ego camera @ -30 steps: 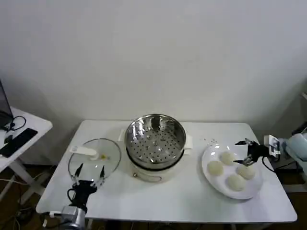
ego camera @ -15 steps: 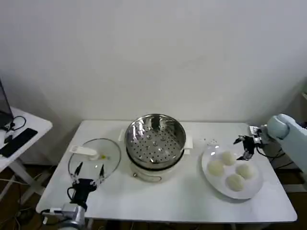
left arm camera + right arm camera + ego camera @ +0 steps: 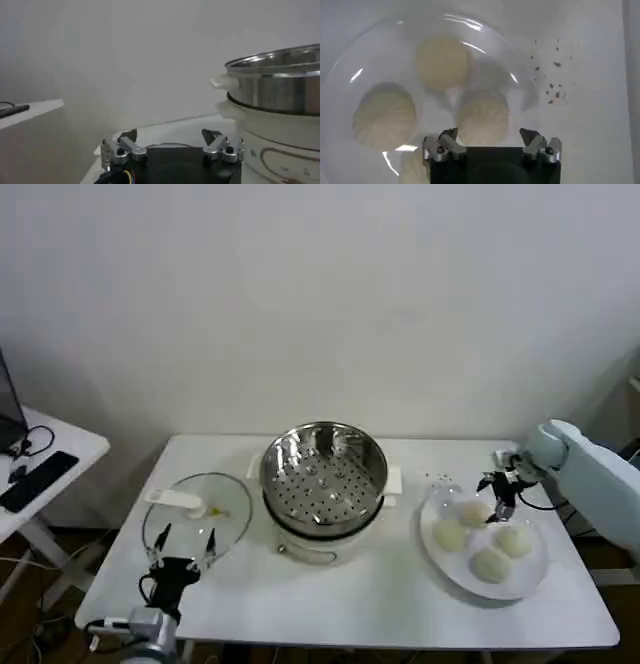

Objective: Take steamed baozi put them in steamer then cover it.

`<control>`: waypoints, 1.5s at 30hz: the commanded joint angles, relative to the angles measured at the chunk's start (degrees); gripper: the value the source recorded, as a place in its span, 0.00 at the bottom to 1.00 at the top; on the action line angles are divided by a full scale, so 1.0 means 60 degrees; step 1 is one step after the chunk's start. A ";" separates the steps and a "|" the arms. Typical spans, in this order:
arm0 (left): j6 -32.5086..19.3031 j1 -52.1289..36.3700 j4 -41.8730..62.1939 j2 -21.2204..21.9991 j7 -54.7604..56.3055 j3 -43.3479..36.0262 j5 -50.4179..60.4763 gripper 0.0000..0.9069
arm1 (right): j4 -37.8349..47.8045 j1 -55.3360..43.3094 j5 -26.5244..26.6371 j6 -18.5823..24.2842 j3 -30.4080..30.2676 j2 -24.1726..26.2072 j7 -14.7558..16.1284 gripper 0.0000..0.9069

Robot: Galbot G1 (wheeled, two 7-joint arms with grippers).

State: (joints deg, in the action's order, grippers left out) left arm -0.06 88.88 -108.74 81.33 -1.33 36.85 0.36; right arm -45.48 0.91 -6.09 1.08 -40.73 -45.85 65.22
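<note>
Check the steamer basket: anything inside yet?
Nothing: the steamer shows bare perforated bottom. All four baozi sit on the plate. The pot base's inside is hidden beneath.

Even, soft overhead light throughout. We see bright glare on the steamer and curved highlights along the plate rim; shadows stay faint on the counter. The left wrist view is hazy, its wall washed out.

Four cream-white steamed baozi are sitting clustered on a white plate at the right. The steamer, shiny and perforated, is standing empty and uncovered at centre. The glass cover is lying to its left.
</note>
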 commanded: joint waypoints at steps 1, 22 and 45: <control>-0.0013 0.0018 0.0065 0.0024 0.0005 0.0001 0.0005 1.00 | 0.0331 -0.0074 -0.0127 0.0022 -0.0191 -0.0290 0.0068 1.00; -0.0037 0.0088 0.0089 0.0010 0.0028 0.0023 0.0026 1.00 | 0.0574 0.0083 -0.0326 -0.0039 0.0184 -0.0519 0.0084 0.83; -0.0053 0.0144 0.0077 0.0041 0.0040 -0.0006 0.0023 1.00 | -0.1299 -0.2921 0.1148 0.0084 -0.2307 -0.0010 0.0035 0.82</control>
State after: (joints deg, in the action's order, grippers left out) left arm -0.37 89.69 -108.21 81.51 -1.06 36.99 0.48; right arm -47.24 -4.31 -4.00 0.86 -44.34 -46.59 65.42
